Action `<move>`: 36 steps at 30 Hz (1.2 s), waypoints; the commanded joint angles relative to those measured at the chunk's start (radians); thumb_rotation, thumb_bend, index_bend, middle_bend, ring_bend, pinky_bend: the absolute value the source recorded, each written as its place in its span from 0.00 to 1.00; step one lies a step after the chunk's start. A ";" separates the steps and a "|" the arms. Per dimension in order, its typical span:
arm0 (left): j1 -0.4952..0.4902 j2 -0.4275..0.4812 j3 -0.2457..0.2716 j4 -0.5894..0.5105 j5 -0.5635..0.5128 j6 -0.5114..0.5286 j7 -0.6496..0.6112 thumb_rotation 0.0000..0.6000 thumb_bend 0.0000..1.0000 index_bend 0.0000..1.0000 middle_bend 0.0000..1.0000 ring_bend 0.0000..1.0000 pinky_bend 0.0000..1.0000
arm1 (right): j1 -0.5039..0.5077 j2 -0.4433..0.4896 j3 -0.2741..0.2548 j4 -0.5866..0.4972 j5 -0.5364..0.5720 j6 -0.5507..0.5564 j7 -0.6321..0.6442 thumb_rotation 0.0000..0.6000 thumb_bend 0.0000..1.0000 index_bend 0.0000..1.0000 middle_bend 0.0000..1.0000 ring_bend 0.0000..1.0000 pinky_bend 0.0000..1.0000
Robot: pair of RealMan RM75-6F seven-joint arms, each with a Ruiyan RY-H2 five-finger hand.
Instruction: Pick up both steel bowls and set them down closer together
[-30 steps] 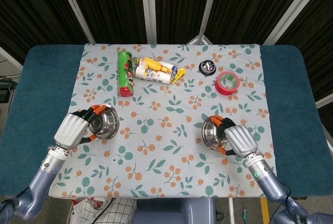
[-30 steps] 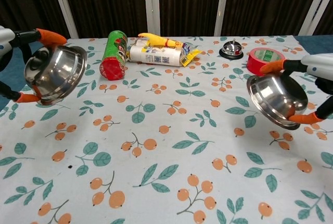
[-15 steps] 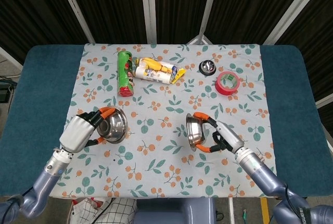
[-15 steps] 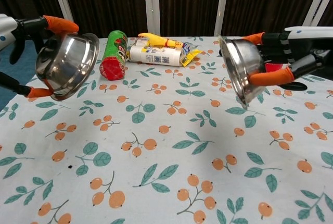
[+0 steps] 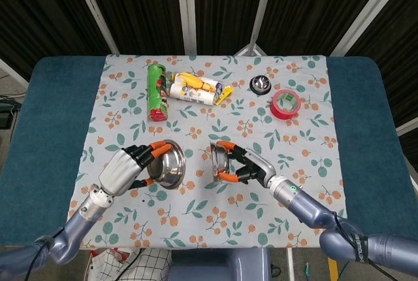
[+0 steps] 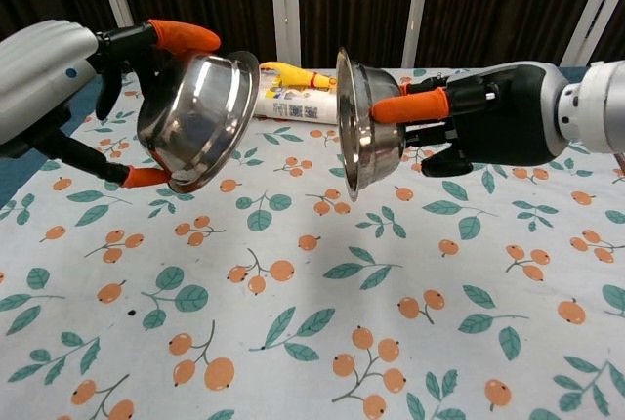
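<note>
Chest view: each slick, rigid, light steel bowl, left bowl (image 6: pixel 192 119) and right bowl (image 6: pixel 357 135), is gripped across its outer sides, tilted, by left hand (image 6: pixel 59 83) and right hand (image 6: pixel 479 127).

Robot lab test bench: floral cloth (image 5: pixel 307 91) over blue padded table (image 5: pixel 49 117), aluminium frame struts (image 5: pixel 187 10), black curtain backdrop (image 5: pixel 134 6).
</note>
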 commanded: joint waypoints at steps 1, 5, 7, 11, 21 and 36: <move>-0.006 -0.007 -0.001 0.003 0.001 -0.001 -0.002 1.00 0.30 0.42 0.59 0.46 0.67 | 0.002 -0.006 0.008 -0.014 0.010 -0.009 -0.014 1.00 0.32 0.71 0.72 0.72 0.87; -0.012 -0.013 0.000 0.004 -0.002 -0.008 -0.002 1.00 0.30 0.42 0.59 0.46 0.67 | -0.001 -0.009 0.017 -0.033 0.023 -0.010 -0.032 1.00 0.32 0.71 0.72 0.72 0.87; -0.014 -0.015 0.000 0.005 -0.004 -0.011 -0.003 1.00 0.30 0.42 0.59 0.46 0.67 | -0.002 -0.011 0.020 -0.043 0.027 -0.013 -0.038 1.00 0.32 0.71 0.72 0.72 0.87; -0.023 -0.027 0.001 0.012 -0.007 -0.019 -0.010 1.00 0.30 0.42 0.59 0.46 0.67 | -0.001 -0.021 0.026 -0.061 0.036 -0.016 -0.057 1.00 0.32 0.71 0.72 0.72 0.87; -0.046 -0.061 0.001 0.033 -0.006 -0.036 -0.010 1.00 0.30 0.42 0.59 0.46 0.67 | 0.008 -0.046 0.041 -0.092 0.088 -0.015 -0.100 1.00 0.33 0.71 0.72 0.72 0.87; -0.059 -0.068 0.002 0.033 0.002 -0.019 0.015 1.00 0.30 0.42 0.59 0.46 0.67 | -0.008 -0.036 0.056 -0.101 0.125 -0.018 -0.140 1.00 0.33 0.71 0.72 0.72 0.87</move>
